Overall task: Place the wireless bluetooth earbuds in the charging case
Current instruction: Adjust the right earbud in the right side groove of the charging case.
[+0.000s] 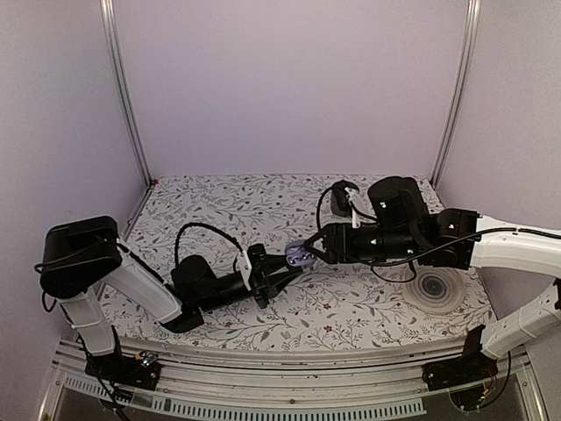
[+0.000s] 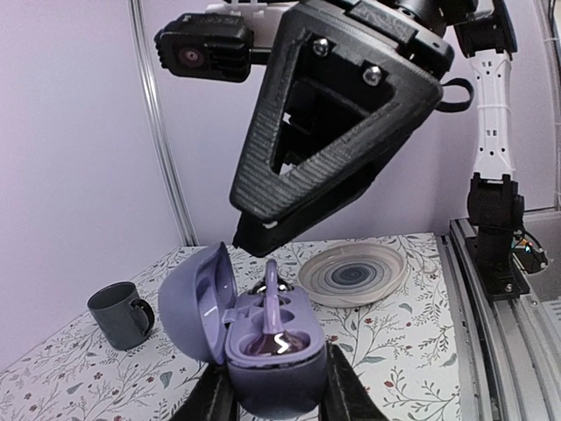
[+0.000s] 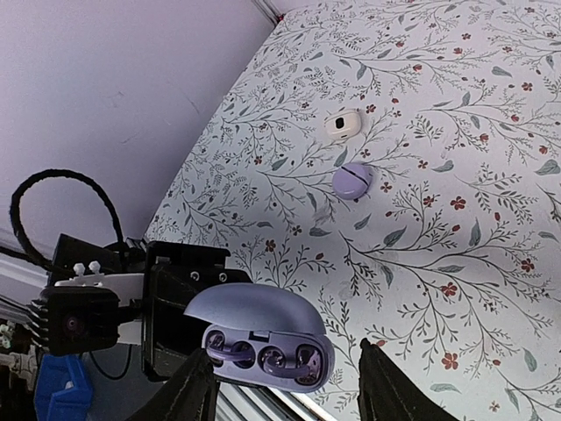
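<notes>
The charging case [image 2: 263, 368], a glossy lilac-blue clamshell, is held off the table with its lid swung open to the left. My left gripper [image 2: 273, 390] is shut on its lower half, one finger on each side. Lilac hooked earbuds [image 3: 263, 355] lie in the sockets, and one earbud's hook [image 2: 270, 298] stands up from the case. My right gripper [image 3: 289, 390] is open, its fingers wide on both sides of the case and touching nothing. From above, the case [image 1: 301, 255] sits between the two grippers at mid-table.
A dark mug [image 2: 118, 314] stands at the back of the floral table. A striped shallow plate [image 2: 351, 274] lies on the right side. A flat lilac disc [image 3: 352, 181] and a white round piece with a dark centre [image 3: 343, 125] rest on the cloth beyond the case.
</notes>
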Available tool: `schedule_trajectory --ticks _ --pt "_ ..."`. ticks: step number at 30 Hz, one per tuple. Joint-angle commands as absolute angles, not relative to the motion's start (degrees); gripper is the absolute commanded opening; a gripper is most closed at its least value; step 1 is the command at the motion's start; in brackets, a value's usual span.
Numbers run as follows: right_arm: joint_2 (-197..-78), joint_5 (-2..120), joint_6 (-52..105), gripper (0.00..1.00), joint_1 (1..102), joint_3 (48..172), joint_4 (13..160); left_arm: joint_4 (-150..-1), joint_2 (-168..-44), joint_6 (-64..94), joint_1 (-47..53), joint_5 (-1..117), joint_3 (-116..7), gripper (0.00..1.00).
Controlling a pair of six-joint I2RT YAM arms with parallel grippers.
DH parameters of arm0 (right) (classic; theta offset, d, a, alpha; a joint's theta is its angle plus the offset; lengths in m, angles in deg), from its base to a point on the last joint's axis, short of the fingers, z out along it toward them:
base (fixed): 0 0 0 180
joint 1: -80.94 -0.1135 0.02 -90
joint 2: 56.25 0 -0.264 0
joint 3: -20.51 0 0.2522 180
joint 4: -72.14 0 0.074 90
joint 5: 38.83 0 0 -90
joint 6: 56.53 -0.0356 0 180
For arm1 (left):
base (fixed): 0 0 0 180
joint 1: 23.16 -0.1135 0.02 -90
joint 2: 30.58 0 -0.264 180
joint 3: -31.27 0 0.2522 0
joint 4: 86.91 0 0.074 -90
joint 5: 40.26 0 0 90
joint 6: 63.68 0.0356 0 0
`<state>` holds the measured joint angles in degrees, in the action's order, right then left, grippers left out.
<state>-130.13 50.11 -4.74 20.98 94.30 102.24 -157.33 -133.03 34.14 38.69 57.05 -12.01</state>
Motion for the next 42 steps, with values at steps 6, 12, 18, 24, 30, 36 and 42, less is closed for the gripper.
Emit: schedule_trajectory --ticks 6,12,18,24,30,36,42 --pt "-126.1 51.0 -3.5 0.47 22.8 92.2 102.2 -161.4 -133.8 30.7 37.9 60.7 -11.8 0.0" --pt "-126.6 54.5 -3.8 0.14 23.4 90.8 101.0 -161.6 -133.3 29.6 37.7 61.5 -11.8 0.0" --pt "-127.4 56.0 -3.6 0.25 23.4 90.4 99.9 -160.4 -133.3 29.2 37.5 61.6 -12.1 0.0" --pt "-127.4 56.3 -3.4 0.29 23.4 90.3 99.8 -159.9 -133.2 29.1 37.5 61.3 -12.2 0.0" --pt "-128.9 57.5 -3.5 0.3 23.4 90.0 99.6 -159.6 -133.0 29.2 37.5 61.5 -12.5 0.0" --pt "-129.5 57.7 -3.8 0.3 23.4 89.1 99.9 -159.5 -132.7 29.3 37.5 61.4 -12.5 0.0" --pt "-130.0 56.8 -3.8 0.3 23.1 88.8 101.5 -159.5 -132.6 29.2 37.5 61.3 -12.6 0.0"
